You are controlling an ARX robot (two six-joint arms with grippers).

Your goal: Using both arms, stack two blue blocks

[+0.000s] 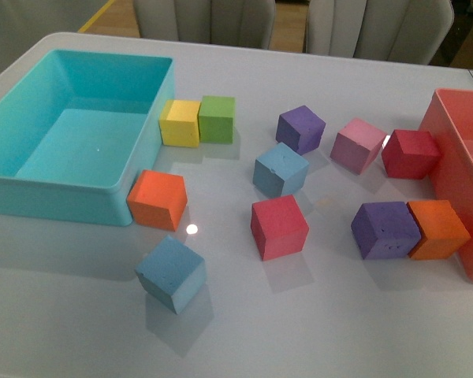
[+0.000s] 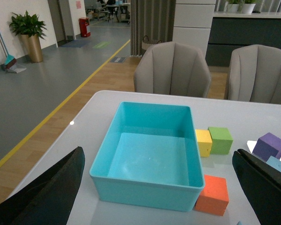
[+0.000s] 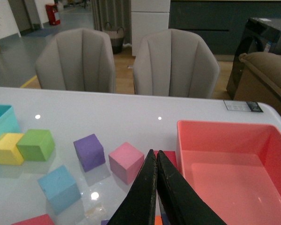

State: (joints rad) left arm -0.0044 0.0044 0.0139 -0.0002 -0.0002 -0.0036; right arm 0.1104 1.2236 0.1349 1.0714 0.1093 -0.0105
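Two blue blocks lie apart on the white table. One blue block (image 1: 280,170) sits near the middle, and the other (image 1: 172,273) lies closer to the front, turned at an angle. Neither arm shows in the front view. My left gripper (image 2: 158,154) is open above the table, its black fingers (image 2: 51,197) wide apart on either side of the turquoise bin, holding nothing. A sliver of the middle blue block (image 2: 278,165) peeks past one finger. My right gripper (image 3: 154,153) is shut and empty, hanging over the cubes with the middle blue block (image 3: 59,187) off to one side.
A turquoise bin (image 1: 31,110) stands at the left and a red bin (image 1: 457,157) at the right. Yellow (image 1: 180,122), green (image 1: 217,118), orange (image 1: 158,199), red (image 1: 279,227), purple (image 1: 300,128) and pink (image 1: 358,145) cubes lie scattered between them. Grey chairs (image 3: 175,63) stand behind the table.
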